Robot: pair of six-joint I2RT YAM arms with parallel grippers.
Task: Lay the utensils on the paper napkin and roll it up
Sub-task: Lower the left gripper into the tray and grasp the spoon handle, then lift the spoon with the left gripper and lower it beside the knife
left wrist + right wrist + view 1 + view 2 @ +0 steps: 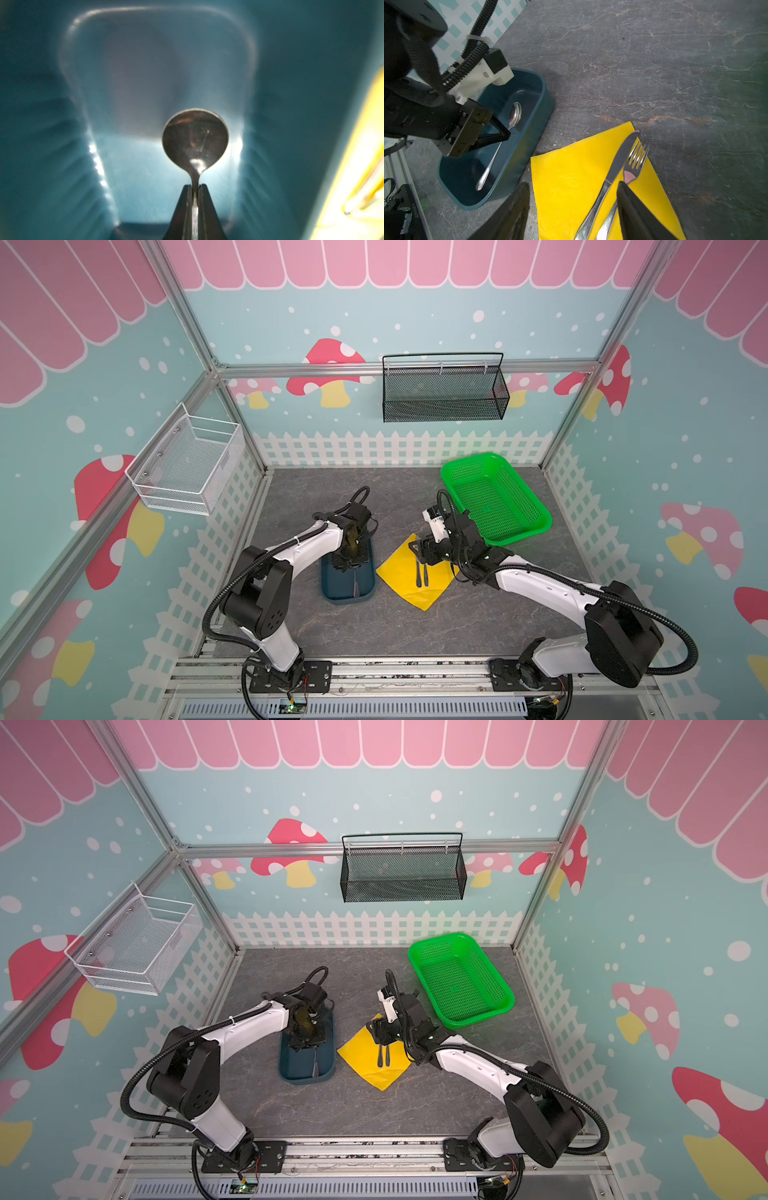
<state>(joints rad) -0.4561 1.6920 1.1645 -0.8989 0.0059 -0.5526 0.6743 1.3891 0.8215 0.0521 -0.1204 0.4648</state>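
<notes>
The spoon (195, 137) is the last one left to move. It is in the blue tray (544, 89), not on the napkin yet. My left fingers (185, 207) are pinched tight on its thin neck. The round bowl is just past their tips and the long handle runs back under them. I cannot tell if the spoon is touching the tray floor.

The knife (618, 164) and the fork (635, 160) are done. They lie side by side on the yellow paper napkin (571, 197), which lies open on the table (654, 62) just beside the tray. The knife sits between my right fingers (635, 209), and the fork handle goes behind one of them. Those fingers are spread wide and hold nothing.

So I think two of the three are placed. The spoon must go over next, and then comes the rolling, which is not begun.

My left arm reaches out and tips steeply down into the tray. My right arm stretches low over the napkin, fingers pointing more to the left than down.
</notes>
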